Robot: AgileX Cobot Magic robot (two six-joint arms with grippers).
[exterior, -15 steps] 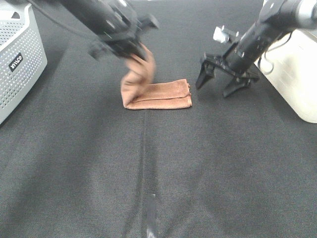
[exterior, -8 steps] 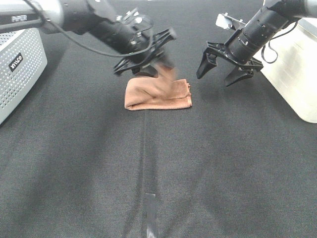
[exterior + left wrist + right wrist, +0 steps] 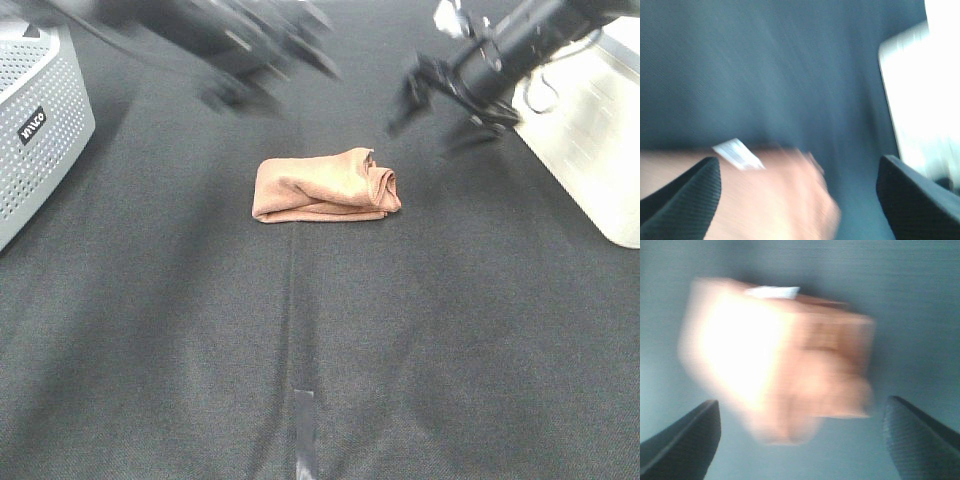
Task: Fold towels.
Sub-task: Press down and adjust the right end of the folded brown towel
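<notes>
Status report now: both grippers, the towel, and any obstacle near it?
Left gripper open, above the mat, empty. Right gripper open, empty. Towel folded, lying free on the black mat. Nothing close to it.

The reddish-brown rectangular microfibre towel (image 3: pixel 325 186) lies folded into a compact, thick bundle on the dark table (image 3: pixel 320 340), long side running left to right, loose layered edges bunched at its right end, a small white tag (image 3: pixel 771 291) peeking out, nothing touching it.
</notes>
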